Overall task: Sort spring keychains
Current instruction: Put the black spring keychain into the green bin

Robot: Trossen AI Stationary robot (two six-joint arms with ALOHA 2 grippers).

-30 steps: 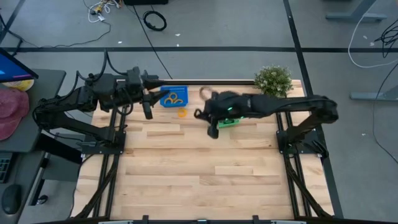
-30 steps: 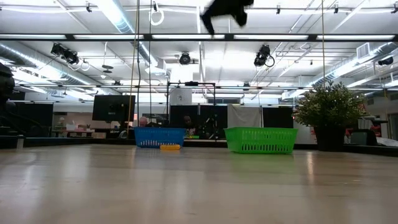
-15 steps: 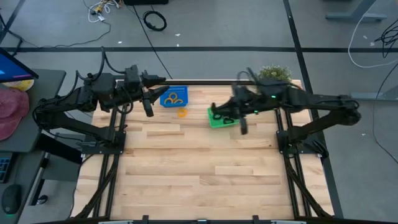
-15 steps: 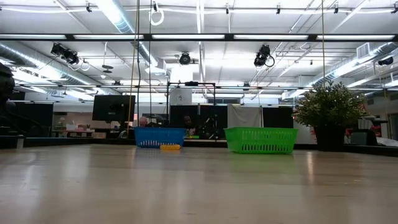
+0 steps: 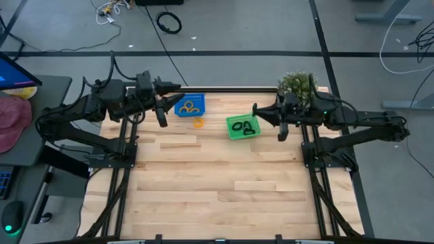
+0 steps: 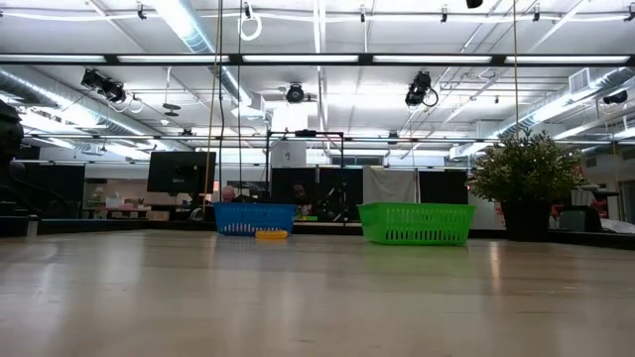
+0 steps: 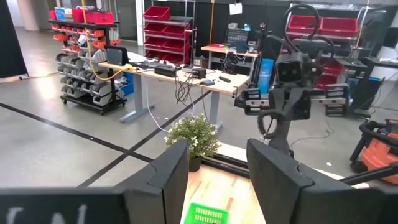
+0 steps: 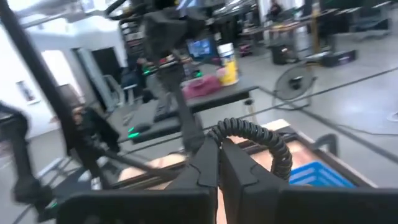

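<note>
- Progress, judged: nearly done. Black spring keychains lie in green basket; orange spring keychains lie in blue basket.
- Left to do: one stray orange keychain on the table, just outside blue basket, on its near side. No other loose ones seen.
- Look of things: small coiled loops, thin, springy-looking; black ones overlap in a clump, orange ones bunched; exact count can't tell.
- Left jaws: raised, part open w/ nothing between them in left wrist view. Stray orange loop sits off to their side toward table centre, near but apart; blue basket just beside them, farther back.
- Right jaws: pressed together in right wrist view, holding a black spring keychain. Green basket just beside them toward table centre, not touching.
- Potted plant at back corner, behind right arm.
- Low view: both baskets far back, stray loop in front of blue one.
</note>
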